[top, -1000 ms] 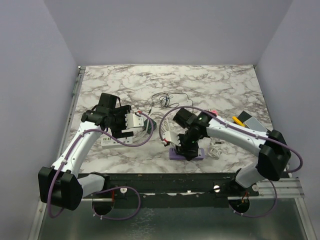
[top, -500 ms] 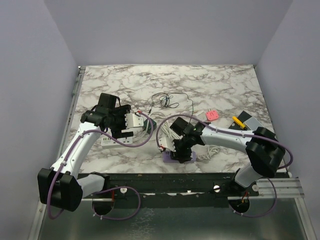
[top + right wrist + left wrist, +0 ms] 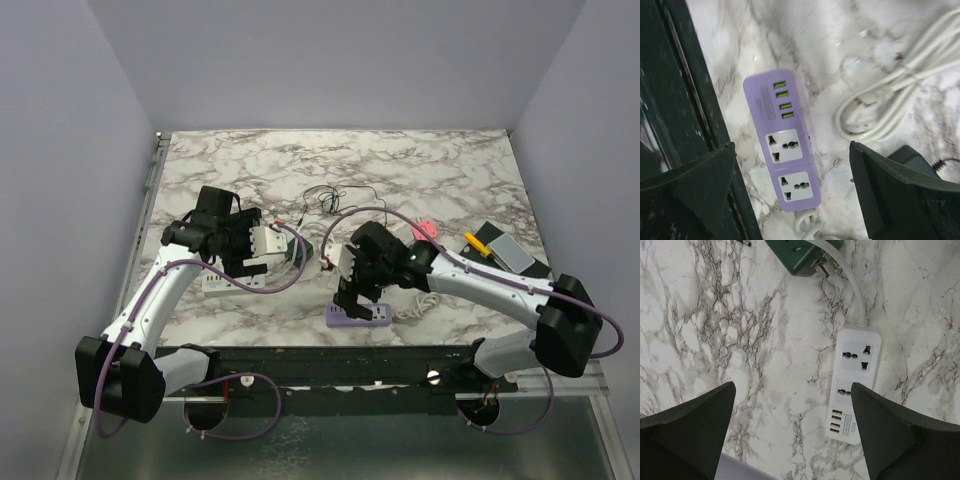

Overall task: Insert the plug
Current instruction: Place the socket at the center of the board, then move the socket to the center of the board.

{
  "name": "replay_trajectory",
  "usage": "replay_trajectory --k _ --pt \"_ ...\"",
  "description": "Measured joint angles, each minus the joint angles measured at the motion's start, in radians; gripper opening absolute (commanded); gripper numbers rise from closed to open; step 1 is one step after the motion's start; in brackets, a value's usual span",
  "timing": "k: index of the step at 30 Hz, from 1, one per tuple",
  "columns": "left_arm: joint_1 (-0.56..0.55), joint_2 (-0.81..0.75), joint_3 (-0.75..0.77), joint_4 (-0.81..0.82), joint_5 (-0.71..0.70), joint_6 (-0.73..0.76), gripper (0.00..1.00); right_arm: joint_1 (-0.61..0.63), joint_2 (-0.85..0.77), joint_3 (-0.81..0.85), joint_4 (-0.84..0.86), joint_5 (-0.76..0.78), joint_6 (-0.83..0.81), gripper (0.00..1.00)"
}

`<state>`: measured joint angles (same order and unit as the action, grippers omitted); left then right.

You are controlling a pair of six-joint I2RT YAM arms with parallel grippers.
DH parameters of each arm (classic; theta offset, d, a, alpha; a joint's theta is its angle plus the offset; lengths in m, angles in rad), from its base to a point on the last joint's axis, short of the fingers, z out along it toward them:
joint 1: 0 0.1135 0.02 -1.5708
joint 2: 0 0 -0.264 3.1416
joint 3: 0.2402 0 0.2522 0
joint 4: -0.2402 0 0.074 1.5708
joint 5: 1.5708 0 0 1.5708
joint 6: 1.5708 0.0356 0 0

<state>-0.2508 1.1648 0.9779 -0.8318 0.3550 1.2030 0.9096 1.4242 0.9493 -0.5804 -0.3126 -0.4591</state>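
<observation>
While the left hand (image 3: 792, 390) and right hand (image 3: 350, 290) both gape empty, insertion hasn't begun: what looks like the dark plug (image 3: 912, 157) lies near the purple strip (image 3: 785, 150) by the near edge of the tabletop (image 3: 450, 170). Next, the right must grasp it, prongs aligned.

Coiled cord (image 3: 867, 116) lies right of the near power strip (image 3: 786, 150).

Marble table (image 3: 250, 160). On it: white strip (image 3: 855, 385) at left, sockets up, with green plug (image 3: 802, 257) just behind it; purple strip (image 3: 787, 145) at the near edge, sockets up; coiled white cord (image 3: 880, 100) and black adapter (image 3: 912, 160) just beside it; thin black wire (image 3: 335, 197) mid-table; pink piece (image 3: 425, 229) and grey box (image 3: 503, 250) at right.
</observation>
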Motion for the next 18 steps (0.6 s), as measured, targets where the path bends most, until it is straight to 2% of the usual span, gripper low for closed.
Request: replay_trajectory --k 4,8,10,14,18 --pt "0.0 -0.001 0.0 0.0 0.0 -0.006 0.99 -0.042 -0.067 0.067 0.017 0.09 0.282 1.0" --pt "0.0 -0.008 0.0 0.0 0.001 -0.015 0.99 -0.175 -0.104 0.11 0.014 0.178 0.575 1.0" --pt "0.0 -0.013 0.0 0.0 0.001 -0.017 0.99 -0.22 -0.138 0.081 0.008 0.237 0.694 1.0" --pt "0.0 -0.014 0.0 0.0 0.001 -0.017 0.99 -0.234 -0.199 0.011 -0.107 0.418 0.949 0.97" --pt "0.0 -0.014 0.0 0.0 0.002 -0.015 0.96 -0.315 -0.2 -0.052 -0.205 0.502 1.11 0.94"
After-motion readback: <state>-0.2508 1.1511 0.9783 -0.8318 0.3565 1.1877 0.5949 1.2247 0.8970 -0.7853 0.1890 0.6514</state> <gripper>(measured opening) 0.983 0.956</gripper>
